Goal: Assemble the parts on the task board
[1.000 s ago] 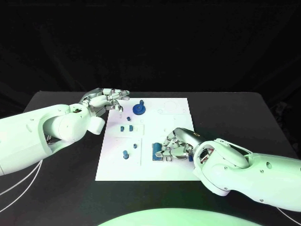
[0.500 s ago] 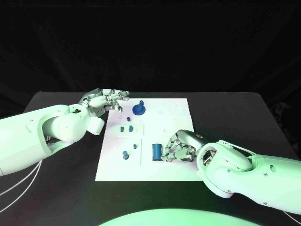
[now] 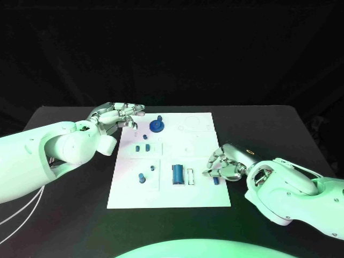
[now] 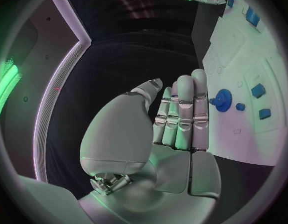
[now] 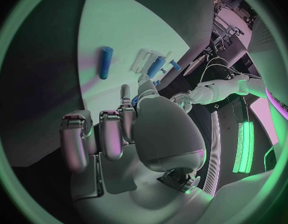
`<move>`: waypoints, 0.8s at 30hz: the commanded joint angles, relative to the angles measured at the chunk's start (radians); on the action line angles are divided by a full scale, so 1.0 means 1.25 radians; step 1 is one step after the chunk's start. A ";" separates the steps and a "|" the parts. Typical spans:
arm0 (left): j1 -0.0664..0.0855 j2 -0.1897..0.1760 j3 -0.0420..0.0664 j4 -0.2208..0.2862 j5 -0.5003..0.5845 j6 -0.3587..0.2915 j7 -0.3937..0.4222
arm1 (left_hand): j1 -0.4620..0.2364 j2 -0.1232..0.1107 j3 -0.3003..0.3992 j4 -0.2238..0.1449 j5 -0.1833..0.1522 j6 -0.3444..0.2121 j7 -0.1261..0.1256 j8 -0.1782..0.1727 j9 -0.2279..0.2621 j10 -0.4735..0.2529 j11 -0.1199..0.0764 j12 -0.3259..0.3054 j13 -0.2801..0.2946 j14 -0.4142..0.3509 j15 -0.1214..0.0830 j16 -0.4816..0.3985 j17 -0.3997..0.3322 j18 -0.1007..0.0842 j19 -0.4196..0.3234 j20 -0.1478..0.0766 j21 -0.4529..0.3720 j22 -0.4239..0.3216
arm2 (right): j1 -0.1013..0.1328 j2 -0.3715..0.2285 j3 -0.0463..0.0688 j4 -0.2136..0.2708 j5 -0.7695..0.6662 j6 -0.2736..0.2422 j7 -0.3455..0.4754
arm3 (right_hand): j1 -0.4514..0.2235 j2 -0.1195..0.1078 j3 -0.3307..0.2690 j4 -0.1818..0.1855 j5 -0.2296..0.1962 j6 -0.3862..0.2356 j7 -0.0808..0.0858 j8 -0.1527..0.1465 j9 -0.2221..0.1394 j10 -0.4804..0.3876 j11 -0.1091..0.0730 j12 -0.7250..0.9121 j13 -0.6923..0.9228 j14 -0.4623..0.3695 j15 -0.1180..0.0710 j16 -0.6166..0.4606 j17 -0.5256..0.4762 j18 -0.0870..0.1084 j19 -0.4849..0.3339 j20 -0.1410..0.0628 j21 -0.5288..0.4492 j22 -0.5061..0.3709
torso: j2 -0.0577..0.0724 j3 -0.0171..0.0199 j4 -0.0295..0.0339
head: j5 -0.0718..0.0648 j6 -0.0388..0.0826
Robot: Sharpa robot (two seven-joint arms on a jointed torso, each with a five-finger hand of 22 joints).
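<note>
Board edge nearest me: task board [image 3: 168,196] lies flat on the black table [image 3: 63,215]; I see its near part bare.
Right hand: right hand [image 3: 226,164] sits over the board's right edge, fingers curled in. A small blue part [image 3: 216,178] shows just under the fingertips; I cannot tell whether the hand pinches it or only touches it.
Beside the right hand: a blue cylinder [image 3: 177,173] lies on the board just inward of the fingers, with a pale slot [image 3: 191,177] between cylinder and hand. In the right wrist view I see the same cylinder [image 5: 105,62] lying beyond the fingertips.
Further inward: a small blue peg [image 3: 142,178] stands near the board's left side, well apart from the right hand.
Mid board: two small blue pieces [image 3: 143,146] sit between both hands.
Left hand: left hand [image 3: 119,114] hangs at the board's far left corner, fingers straight and close together, grasping nothing.
Beside the left hand: a blue gear [image 3: 157,126] sits on the board near the fingertips, apart from them; the left wrist view shows the gear [image 4: 223,100] just past the fingers [image 4: 184,107].
</note>
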 commanded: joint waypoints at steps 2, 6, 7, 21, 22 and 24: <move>0.000 -0.004 0.000 0.008 -0.003 0.009 0.010 | 0.001 0.007 0.000 0.005 0.003 -0.005 -0.003 0.005 -0.001 -0.005 0.000 0.004 0.001 -0.007 0.001 -0.002 -0.001 0.011 0.002 0.004 -0.004 -0.001 | 0.001 -0.035 0.000 0.005 -0.041 -0.005 0.025 | 0.003 0.013 0.005 0.005 0.005 -0.002 0.003 -0.007 -0.003 0.002 0.007 -0.001 -0.064 0.056 0.007 0.000 0.079 -0.005 0.083 0.007 0.004 0.210 | 0.000 -0.0008 -0.0060 | -0.008 0.000; 0.000 -0.007 0.000 0.011 -0.003 0.009 0.012 | 0.003 0.007 -0.001 0.005 0.003 -0.006 -0.002 0.006 -0.001 -0.006 0.000 0.005 0.001 -0.007 0.001 -0.002 -0.002 0.011 0.002 0.004 -0.005 -0.001 | -0.004 -0.056 -0.001 0.002 -0.064 0.003 0.016 | 0.001 0.014 0.005 0.007 0.004 0.003 0.003 -0.009 -0.005 0.004 0.007 0.001 -0.063 0.057 0.007 0.001 0.081 -0.005 0.083 0.008 0.004 0.210 | -0.002 -0.0012 -0.0096 | -0.009 0.000; 0.000 -0.007 0.000 0.011 -0.003 0.009 0.013 | 0.003 0.007 -0.001 0.005 0.003 -0.006 -0.002 0.006 -0.001 -0.006 0.000 0.005 0.001 -0.007 0.001 -0.002 -0.002 0.011 0.002 0.004 -0.005 -0.001 | -0.006 -0.058 -0.001 0.002 -0.067 0.003 0.014 | 0.000 0.014 0.004 0.008 0.004 0.005 0.002 -0.010 -0.006 0.004 0.007 0.001 -0.063 0.057 0.007 0.002 0.081 -0.005 0.083 0.008 0.004 0.210 | -0.002 -0.0011 -0.0099 | -0.009 0.000; 0.000 -0.006 0.000 0.011 -0.003 0.010 0.014 | 0.003 0.007 -0.001 0.005 0.003 -0.006 -0.002 0.006 -0.001 -0.006 0.000 0.005 0.001 -0.007 0.001 -0.002 -0.002 0.011 0.002 0.004 -0.005 -0.001 | -0.036 -0.036 -0.002 -0.023 -0.076 0.015 -0.026 | -0.017 0.008 -0.004 0.021 0.007 0.025 0.000 -0.017 -0.012 0.004 0.005 -0.003 -0.065 0.057 0.007 0.000 0.079 -0.005 0.083 0.010 0.004 0.210 | -0.001 -0.0016 -0.0070 | -0.008 -0.004; 0.000 -0.007 0.000 0.011 -0.003 0.011 0.013 | 0.003 0.007 -0.001 0.005 0.003 -0.006 -0.002 0.006 -0.001 -0.006 0.000 0.005 0.001 -0.007 0.001 -0.002 -0.002 0.011 0.002 0.004 -0.005 -0.001 | -0.038 -0.033 -0.002 -0.024 -0.075 0.016 -0.027 | -0.017 0.008 -0.005 0.022 0.007 0.025 -0.001 -0.017 -0.012 0.004 0.005 -0.003 -0.064 0.057 0.006 0.000 0.079 -0.005 0.083 0.010 0.004 0.210 | -0.001 -0.0016 -0.0069 | -0.008 -0.004; 0.000 -0.007 0.000 0.011 -0.003 0.011 0.013 | 0.003 0.007 -0.001 0.005 0.003 -0.006 -0.002 0.006 -0.001 -0.006 0.000 0.005 0.001 -0.007 0.001 -0.002 -0.002 0.011 0.002 0.004 -0.005 -0.001 | -0.043 -0.028 -0.002 -0.026 -0.073 0.015 -0.029 | -0.019 0.008 -0.005 0.023 0.007 0.026 -0.001 -0.017 -0.012 0.004 0.005 -0.003 -0.064 0.057 0.006 0.000 0.079 -0.005 0.083 0.010 0.004 0.210 | 0.000 -0.0018 -0.0078 | -0.007 -0.005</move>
